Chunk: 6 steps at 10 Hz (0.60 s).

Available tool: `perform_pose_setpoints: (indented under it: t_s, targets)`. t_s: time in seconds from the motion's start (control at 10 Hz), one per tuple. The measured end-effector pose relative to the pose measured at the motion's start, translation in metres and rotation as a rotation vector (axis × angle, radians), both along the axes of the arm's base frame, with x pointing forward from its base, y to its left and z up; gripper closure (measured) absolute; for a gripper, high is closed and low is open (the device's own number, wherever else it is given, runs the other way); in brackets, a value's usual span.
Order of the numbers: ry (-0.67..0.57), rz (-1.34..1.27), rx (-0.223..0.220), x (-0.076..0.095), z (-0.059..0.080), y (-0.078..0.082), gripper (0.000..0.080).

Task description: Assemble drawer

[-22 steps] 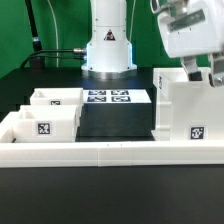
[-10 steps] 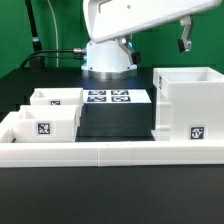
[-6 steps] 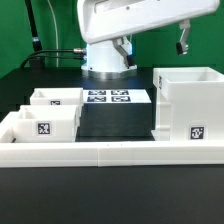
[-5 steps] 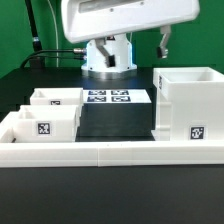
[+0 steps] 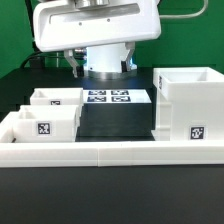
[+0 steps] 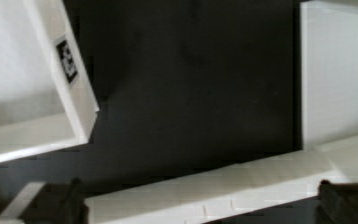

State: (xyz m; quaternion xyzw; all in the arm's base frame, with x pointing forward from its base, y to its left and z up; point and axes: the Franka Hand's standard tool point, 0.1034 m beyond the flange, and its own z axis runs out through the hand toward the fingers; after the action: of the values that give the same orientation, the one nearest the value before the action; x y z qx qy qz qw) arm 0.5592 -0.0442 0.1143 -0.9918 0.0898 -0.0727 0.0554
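The arm's base [image 5: 108, 62] is faced low and close by the exterior view; the shared black table [image 6: 194, 90] is overlooked from the wrist.

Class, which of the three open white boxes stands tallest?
The large box at the exterior view's right: its rim stands well above the front small box and the rear small box at the left.

Two small white drawer boxes [image 5: 41, 127] [image 5: 56, 98], one large white drawer housing [image 5: 190, 108] — and one marker board [image 5: 108, 97].
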Motion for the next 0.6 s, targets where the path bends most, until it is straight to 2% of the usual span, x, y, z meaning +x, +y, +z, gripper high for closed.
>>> perform_pose_setpoints:
  t_s: [0.4, 0.6]
  targets:
    - [0.009, 0.005, -0.005, -0.001, -0.001, 0.0, 0.0151]
    - [0.041, 0.03, -0.035, -0.009, -0.01, -0.008, 0.0151]
